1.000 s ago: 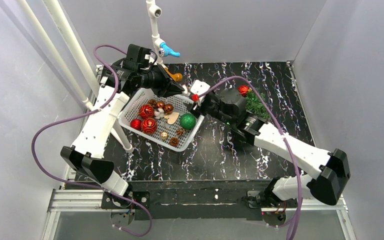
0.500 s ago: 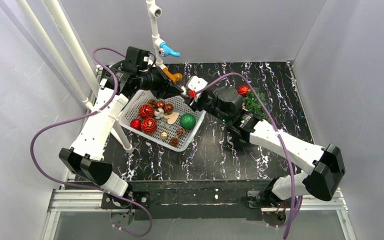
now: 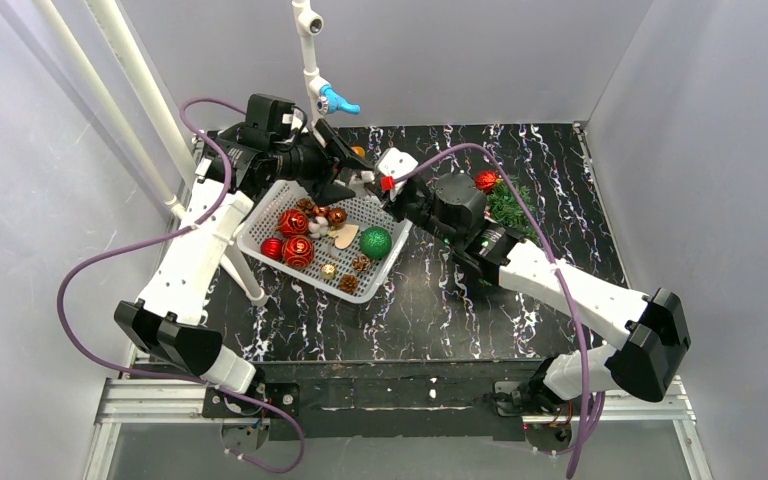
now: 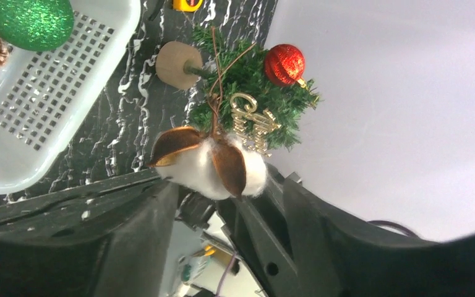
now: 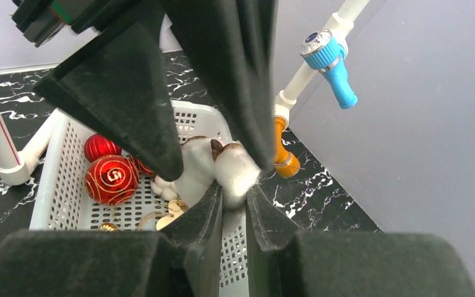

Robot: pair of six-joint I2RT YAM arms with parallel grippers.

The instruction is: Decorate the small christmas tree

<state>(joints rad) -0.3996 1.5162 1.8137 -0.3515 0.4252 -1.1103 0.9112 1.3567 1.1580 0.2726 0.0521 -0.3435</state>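
A cotton boll ornament, white fluff with brown husks, hangs between both grippers above the white basket's far rim. My right gripper is shut on its fluff from below. My left gripper stands open around it, its fingers spread to either side. The small christmas tree stands upright behind them, with its brown base, a red ball and a gold script ornament. In the top view the tree is half hidden by the right arm.
The basket holds red balls, a shiny green ball, pine cones and small gold pieces. A white pipe frame with a blue valve and an orange fitting stands at the back. A white post stands left of the basket.
My right gripper has moved in to the left gripper and shut on the cotton boll. The left jaws, shut on it before, have spread apart.
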